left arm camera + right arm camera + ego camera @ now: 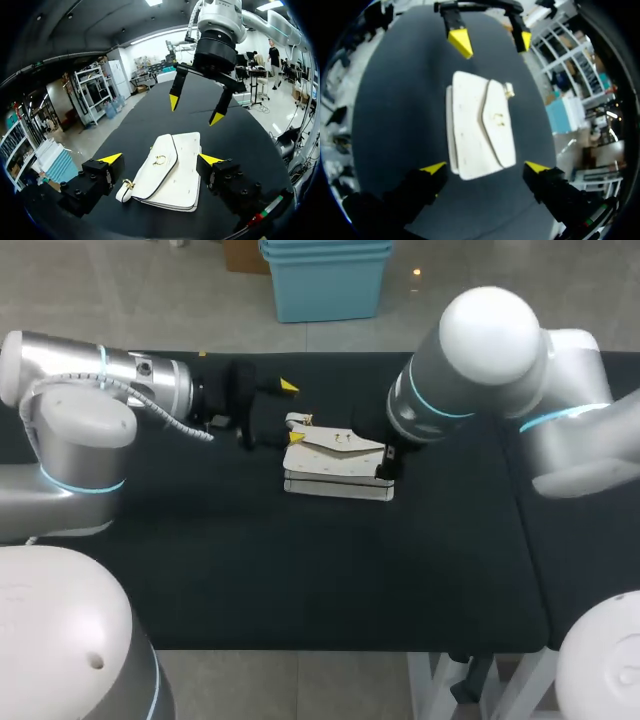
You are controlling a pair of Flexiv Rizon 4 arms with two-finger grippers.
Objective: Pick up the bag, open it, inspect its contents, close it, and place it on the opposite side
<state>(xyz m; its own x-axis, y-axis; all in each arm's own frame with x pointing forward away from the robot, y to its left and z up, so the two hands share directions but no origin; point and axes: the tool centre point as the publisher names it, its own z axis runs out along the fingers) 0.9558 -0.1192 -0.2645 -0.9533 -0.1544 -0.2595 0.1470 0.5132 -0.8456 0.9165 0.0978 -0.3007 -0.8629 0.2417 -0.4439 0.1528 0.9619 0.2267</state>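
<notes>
A white bag (335, 465) with a closed flap and a gold clasp (159, 159) lies flat on the black table. My left gripper (292, 413) hovers at the bag's left end, fingers wide open, touching nothing. In the left wrist view, the bag (172, 172) sits below and between its yellow tips (160, 159). My right gripper (195, 110) hangs open over the bag's far end, facing the left one. In the right wrist view, the bag (480, 130) lies ahead of its open gripper (485, 167), with the left gripper (492, 41) beyond. My right arm (470, 350) hides most of its gripper in the head view.
The black table (300, 570) stretches well to the left, right and front of the bag. My right arm's thick elbow hangs over the table just right of the bag.
</notes>
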